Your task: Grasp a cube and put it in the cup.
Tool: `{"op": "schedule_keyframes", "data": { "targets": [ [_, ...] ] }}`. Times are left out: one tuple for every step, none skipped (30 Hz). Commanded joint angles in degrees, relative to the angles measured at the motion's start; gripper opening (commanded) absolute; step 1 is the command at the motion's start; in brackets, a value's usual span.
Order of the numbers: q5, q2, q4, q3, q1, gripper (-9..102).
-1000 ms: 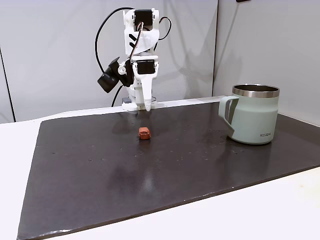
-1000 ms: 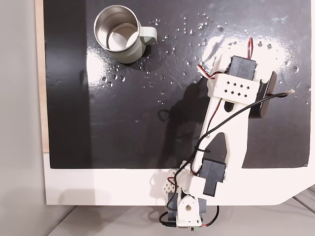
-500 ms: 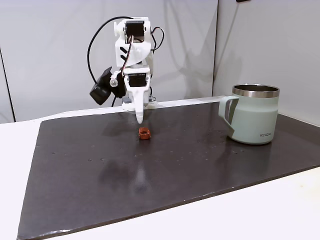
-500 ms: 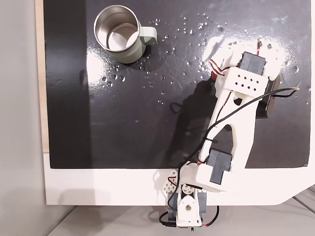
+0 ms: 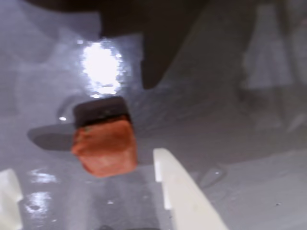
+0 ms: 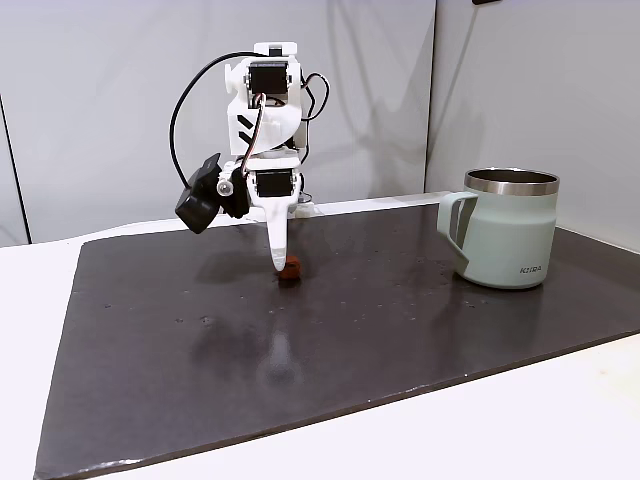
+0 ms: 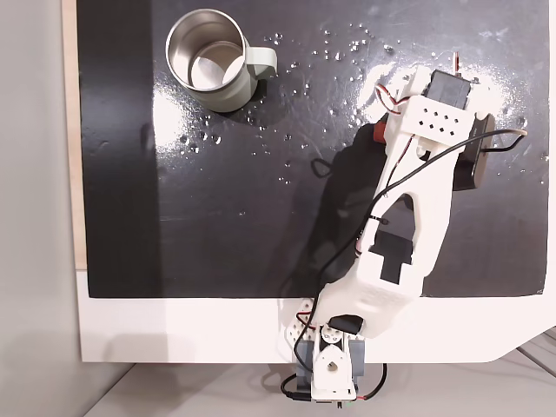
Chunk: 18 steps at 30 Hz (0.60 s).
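Cube (image 5: 104, 152): small, rust-orange, slightly rounded edges, matte faces; it sits on the glossy dark mat (image 6: 400, 330) with a dark reflection just behind it in the wrist view. In a fixed view it (image 6: 291, 268) shows just past the tip of the white hand (image 6: 280, 262); from above only a red sliver (image 7: 379, 132) peeks out beside the arm (image 7: 417, 182).

Hand (image 5: 88, 191): fingers spread, one white finger (image 5: 180, 191) right of the cube, the other at the left edge; the cube lies between them, just ahead of the tips, not gripped.

Cup (image 6: 505, 228): sage-green mug, steel rim, upright near the mat's right side, well apart from the cube. From above (image 7: 208, 59) it stands by the mat's top edge, bare mat between it and the arm. White tabletop (image 6: 500, 420) borders the mat.

Against half a second ago: the hand is lower, its tip now at cube level.
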Motion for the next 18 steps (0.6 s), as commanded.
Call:
{"op": "schedule_keyframes", "data": {
  "targets": [
    [-0.8,-1.7,1.7,-7.2,0.8,31],
    [-1.0,-2.6,2.0,-8.4,0.8,31],
    [-1.1,-3.4,2.3,-9.4,0.8,30],
    [-1.3,-4.1,2.5,-9.8,0.6,30],
    [-1.5,-4.7,2.5,-10.2,0.4,30],
    [-1.6,-5.3,2.4,-10.4,0.2,30],
    [-1.6,-5.8,2.2,-10.5,0.0,30],
    [-1.6,-6.3,2.0,-10.6,-0.2,30],
    [-1.5,-6.9,1.9,-10.9,-0.3,30],
    [-1.4,-7.5,1.8,-11.3,-0.3,30],
    [-1.3,-8.0,1.8,-11.5,-0.4,30],
    [-1.3,-8.4,1.8,-11.7,-0.4,30],
    [-1.3,-8.8,1.8,-11.7,-0.5,30],
    [-1.4,-9.1,1.7,-11.7,-0.6,30],
    [-1.4,-9.3,1.5,-11.7,-0.7,30],
    [-1.4,-9.5,1.2,-11.8,-0.8,30],
    [-1.5,-9.8,1.0,-11.9,-1.0,30],
    [-1.5,-10.0,0.9,-12.0,-1.2,30]
  ]
}}
